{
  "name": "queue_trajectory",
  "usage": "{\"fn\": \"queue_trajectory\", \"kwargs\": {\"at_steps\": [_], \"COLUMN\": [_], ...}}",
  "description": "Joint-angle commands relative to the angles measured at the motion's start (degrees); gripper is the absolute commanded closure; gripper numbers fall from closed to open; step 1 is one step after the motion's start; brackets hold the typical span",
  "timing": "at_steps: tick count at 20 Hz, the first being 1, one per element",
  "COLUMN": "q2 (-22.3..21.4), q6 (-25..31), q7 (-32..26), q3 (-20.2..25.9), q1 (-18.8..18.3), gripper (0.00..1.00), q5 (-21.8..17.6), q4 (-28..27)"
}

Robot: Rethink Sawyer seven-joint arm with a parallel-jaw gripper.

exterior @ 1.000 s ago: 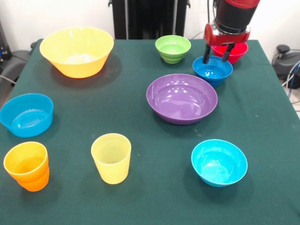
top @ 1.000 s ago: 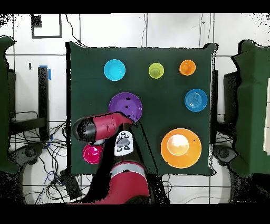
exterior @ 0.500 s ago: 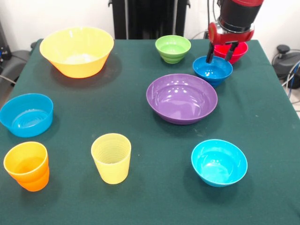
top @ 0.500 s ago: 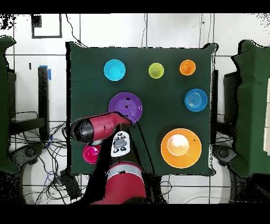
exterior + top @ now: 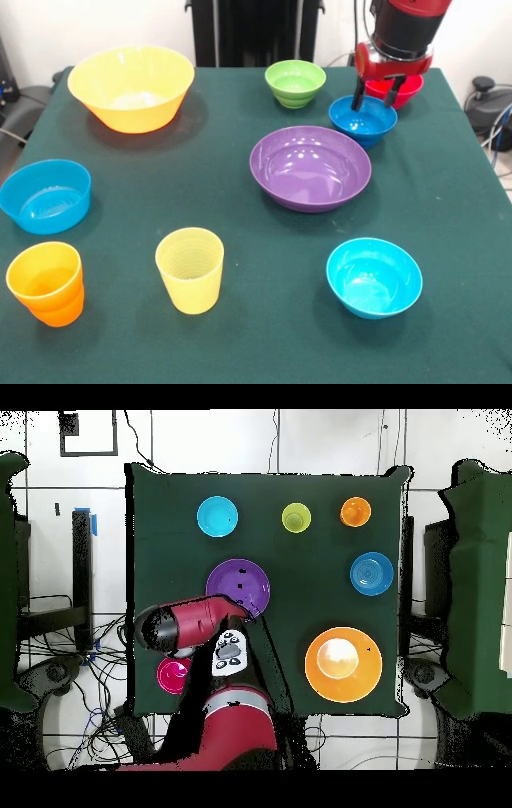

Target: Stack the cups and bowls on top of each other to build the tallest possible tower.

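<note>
Robotics lab: green-clothed table on a gridded white floor, loose cables around it, red robot arm on its pedestal.

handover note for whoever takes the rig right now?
Gripper: open, empty, hanging above the dark blue bowl, in front of the red bowl.
Nothing visibly stacked; all pieces stand apart on the table: yellow-orange bowl, green bowl, purple bowl, cyan bowl, light blue bowl, orange cup, yellow cup.
Left: the whole tower.
</note>
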Motion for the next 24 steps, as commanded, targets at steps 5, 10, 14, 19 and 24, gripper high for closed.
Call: {"fn": "queue_trajectory", "kwargs": {"at_steps": [5, 10, 14, 19, 24], "q2": [7.7, 9.5, 9.9, 10.4, 10.4], "q6": [7.5, 9.8, 10.4, 10.3, 10.4], "q7": [-5.1, -6.9, -7.1, -7.6, -7.5], "q3": [5.7, 6.4, 6.7, 7.2, 7.7], "q1": [-0.9, -1.1, -1.1, -1.5, -2.0], "gripper": [0.0, 0.0, 0.0, 0.0, 0.0], "q5": [-3.7, -4.4, -4.6, -4.8, -5.0], "q4": [-12.7, -16.4, -17.0, -17.5, -17.3]}}
